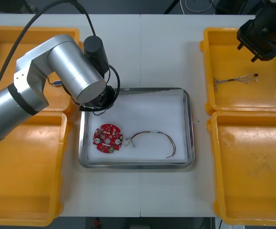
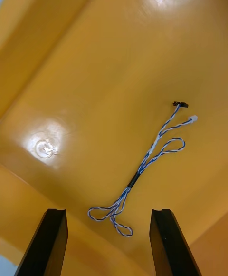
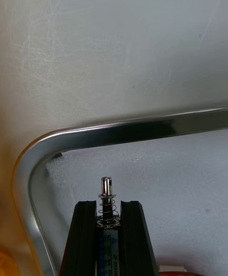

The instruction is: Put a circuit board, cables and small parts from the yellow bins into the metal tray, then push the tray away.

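My left gripper (image 3: 108,219) is shut on a small metal part (image 3: 106,199), a pin with a spring, and holds it just above the white lining inside the metal tray's (image 1: 190,129) far left corner. A round red circuit board (image 1: 107,138) and a thin cable (image 1: 153,141) lie in the tray. Over the far right yellow bin (image 1: 271,98) my right gripper (image 2: 109,245) stands open above a twisted blue and white cable (image 2: 142,166), with nothing between its fingers. The same cable (image 1: 236,80) lies on that bin's floor in the front view.
The near right yellow bin (image 1: 252,171) and the near left yellow bin (image 1: 18,167) look bare. My left arm (image 1: 57,71) crosses over the far left yellow bin (image 1: 4,43). The tray rim (image 3: 118,131) curves just ahead of the held part.
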